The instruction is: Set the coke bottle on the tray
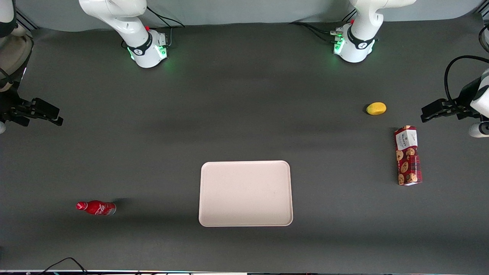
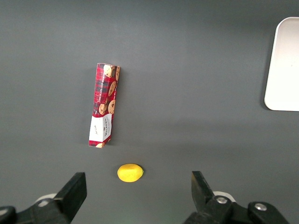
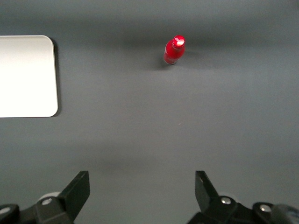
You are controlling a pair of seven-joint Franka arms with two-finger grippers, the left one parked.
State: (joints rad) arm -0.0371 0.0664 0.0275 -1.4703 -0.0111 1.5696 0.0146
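The coke bottle (image 1: pixel 96 207), small and red with a red cap, stands upright on the dark table toward the working arm's end, near the front edge. In the right wrist view the coke bottle (image 3: pixel 174 50) shows cap-up. The pale cream tray (image 1: pixel 245 193) lies flat mid-table with nothing on it, and one rounded end of the tray (image 3: pixel 28 77) shows from the wrist. My gripper (image 1: pixel 57 119) hangs above the table at the working arm's end, farther from the front camera than the bottle and well apart from it. The gripper (image 3: pixel 142 179) is open with only bare table between its fingers.
A red cookie box (image 1: pixel 408 156) lies flat toward the parked arm's end of the table. A small yellow lemon-like object (image 1: pixel 376 108) sits beside it, farther from the front camera. Both arm bases (image 1: pixel 147 49) stand along the back edge.
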